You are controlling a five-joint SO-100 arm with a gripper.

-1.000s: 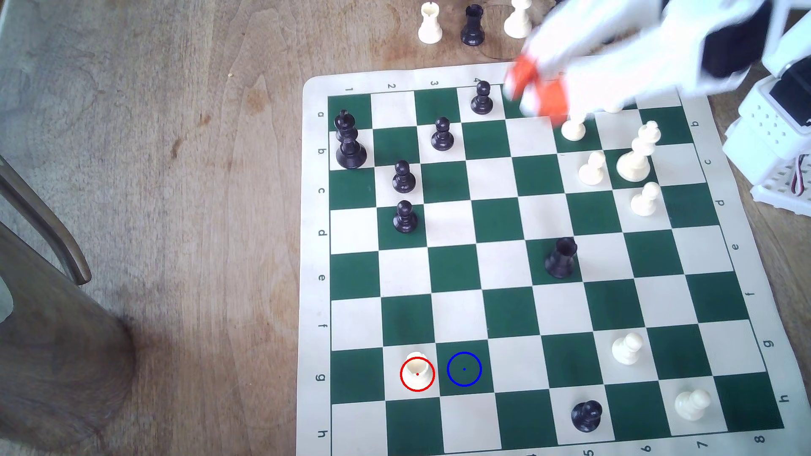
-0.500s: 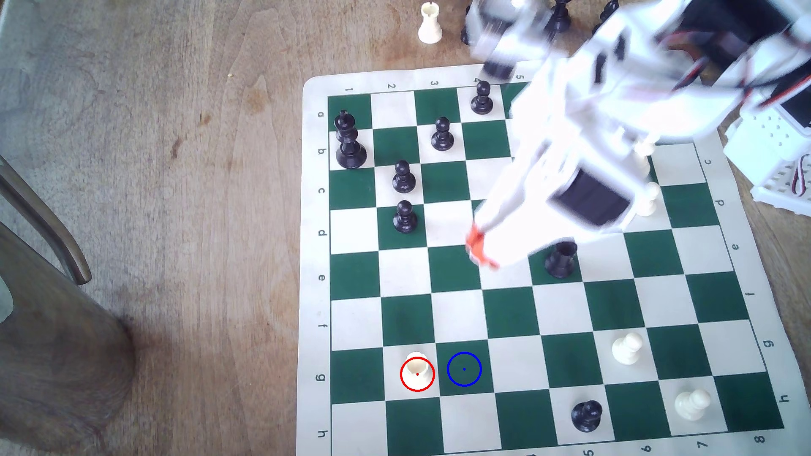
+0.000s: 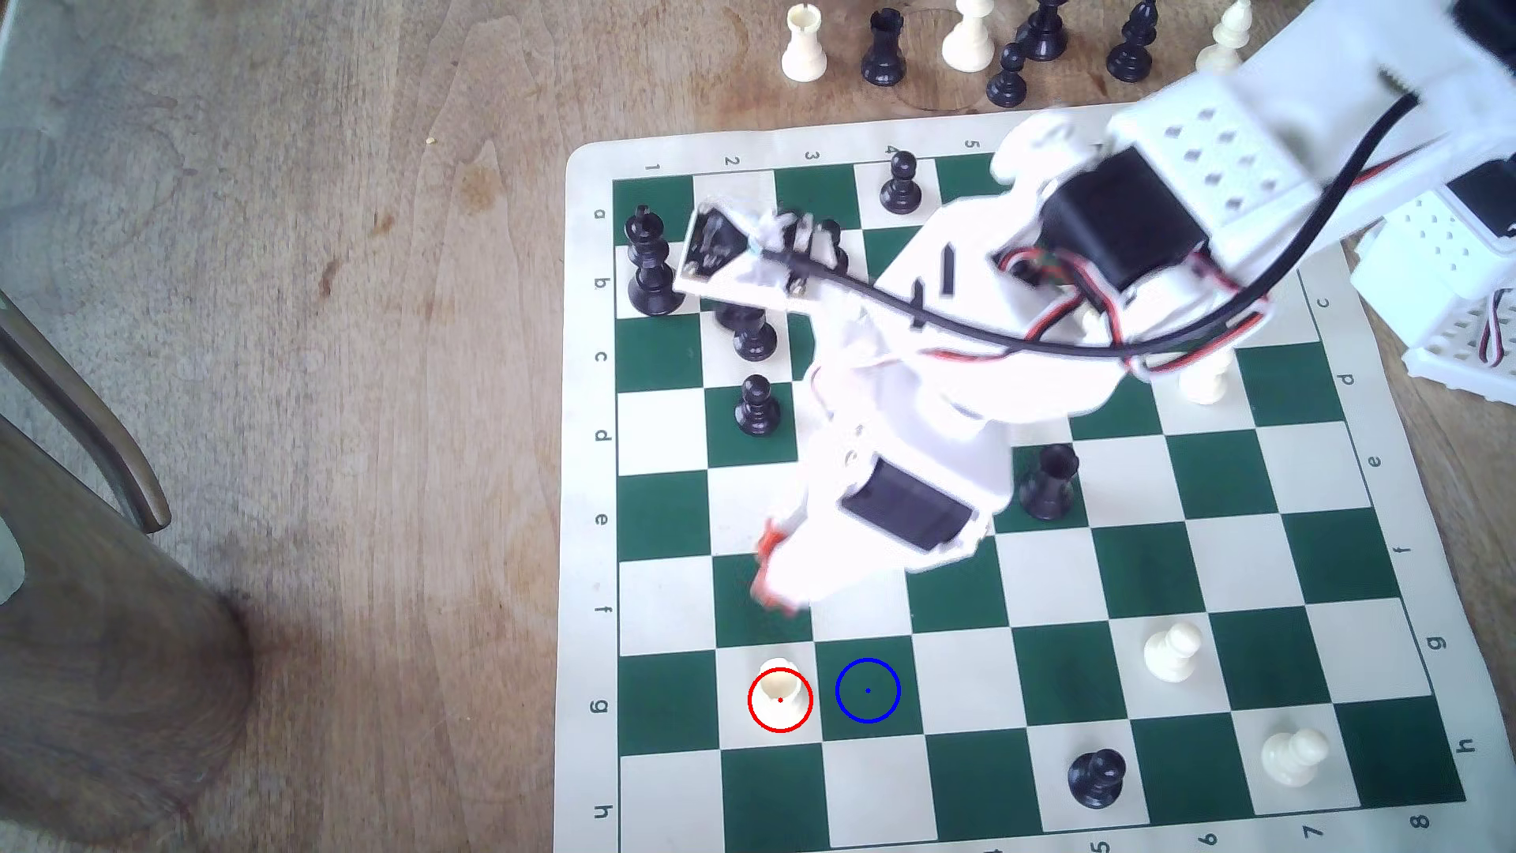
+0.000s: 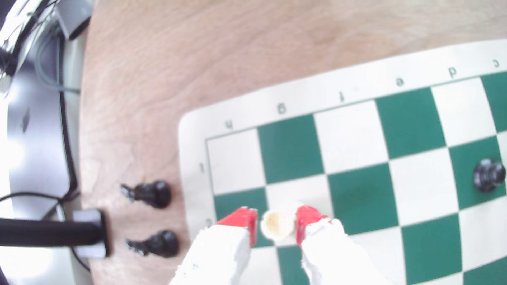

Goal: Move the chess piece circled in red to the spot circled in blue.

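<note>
While the cream rook [image 3: 778,687] stands in its red ring low in the exterior frame, the fingers [image 4: 306,219] gape open around it, gripping nothing.

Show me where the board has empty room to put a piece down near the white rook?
The blue-ringed green square beside the white rook is bare, and so are the squares from there toward the cream pawn. The board is crowded over by the black pawns and under the gripper.
</note>
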